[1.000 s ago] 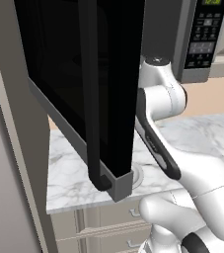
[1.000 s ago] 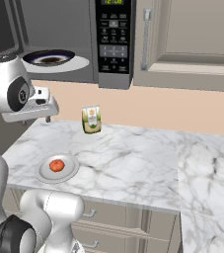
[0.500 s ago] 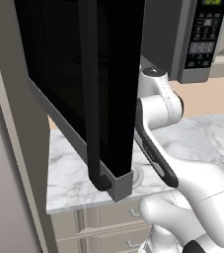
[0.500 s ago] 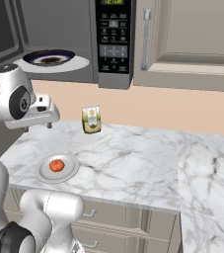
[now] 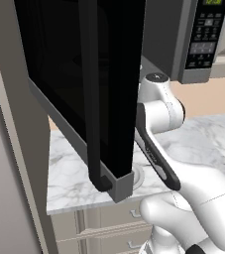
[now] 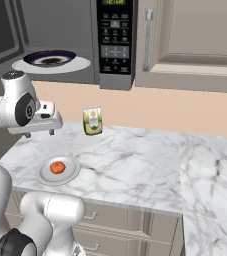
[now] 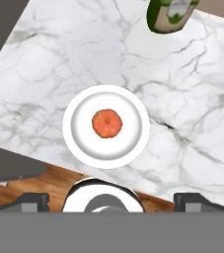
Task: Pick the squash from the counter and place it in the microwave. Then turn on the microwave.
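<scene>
The squash (image 7: 106, 123) lies in the middle of a white plate (image 7: 79, 143) on the table (image 7: 192, 113), straight below the tool (image 7: 111, 200), well apart; its fingers (image 7: 32, 201) stand wide, holding nothing.

The microwave (image 6: 60, 40) door (image 5: 91, 89) hangs open over the table's (image 6: 135, 165) left end, crowding that side. The squash (image 7: 107, 123) on its plate (image 7: 79, 138) lies uncovered from above. The carton (image 6: 92, 120) stands well apart, farther back, with bare marble between.
</scene>
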